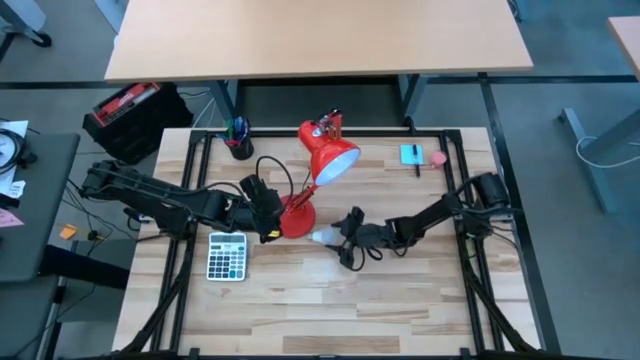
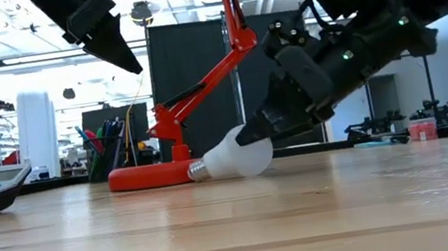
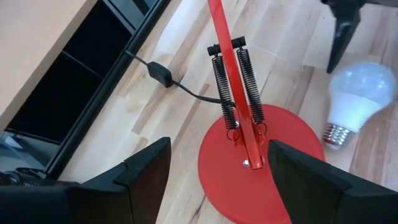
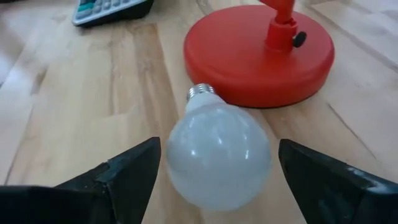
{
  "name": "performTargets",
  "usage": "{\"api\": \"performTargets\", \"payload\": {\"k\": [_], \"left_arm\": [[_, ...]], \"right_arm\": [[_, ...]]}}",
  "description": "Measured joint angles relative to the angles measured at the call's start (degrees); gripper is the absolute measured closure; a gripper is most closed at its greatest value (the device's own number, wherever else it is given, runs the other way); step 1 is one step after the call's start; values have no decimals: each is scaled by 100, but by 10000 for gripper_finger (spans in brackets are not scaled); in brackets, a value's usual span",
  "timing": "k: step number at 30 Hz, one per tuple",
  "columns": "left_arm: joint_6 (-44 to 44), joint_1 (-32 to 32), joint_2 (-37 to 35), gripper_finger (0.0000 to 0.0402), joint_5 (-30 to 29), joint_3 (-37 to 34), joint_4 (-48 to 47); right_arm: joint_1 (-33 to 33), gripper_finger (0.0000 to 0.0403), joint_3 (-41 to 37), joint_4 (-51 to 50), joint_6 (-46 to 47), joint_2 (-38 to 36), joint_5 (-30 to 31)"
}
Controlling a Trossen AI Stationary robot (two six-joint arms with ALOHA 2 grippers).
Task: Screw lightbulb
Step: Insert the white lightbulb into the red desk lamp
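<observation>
The white lightbulb (image 4: 217, 152) lies on its side on the wooden table, its metal screw base (image 4: 200, 92) pointing at the red lamp's round base (image 4: 258, 53). My right gripper (image 4: 217, 171) is open and low over the table. Its two fingers stand on either side of the bulb's round end with small gaps; I see no touch. In the high view the bulb (image 1: 322, 236) lies just right of the lamp base (image 1: 297, 220). My left gripper (image 3: 217, 177) is open above the lamp base (image 3: 273, 186), its fingers on either side of the lamp's lower arm (image 3: 236, 93), touching nothing.
The red lamp's cone shade (image 1: 333, 158) hangs over the table's far middle, and its black cord (image 3: 180, 87) runs off the base. A calculator (image 1: 227, 256) lies near left of the base. A pen cup (image 1: 238, 140) and a blue note (image 1: 411, 154) stand at the far edge.
</observation>
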Motion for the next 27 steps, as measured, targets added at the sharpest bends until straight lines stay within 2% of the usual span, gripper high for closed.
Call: {"api": "performTargets", "payload": {"k": [15,27], "left_arm": [[-44,0,0,141,2,0,5],[-44,0,0,141,4,0,4]], "right_arm": [[-183,65,2,87,-206,0,-328],[-241,65,74,-127,-256,2,-358]]}}
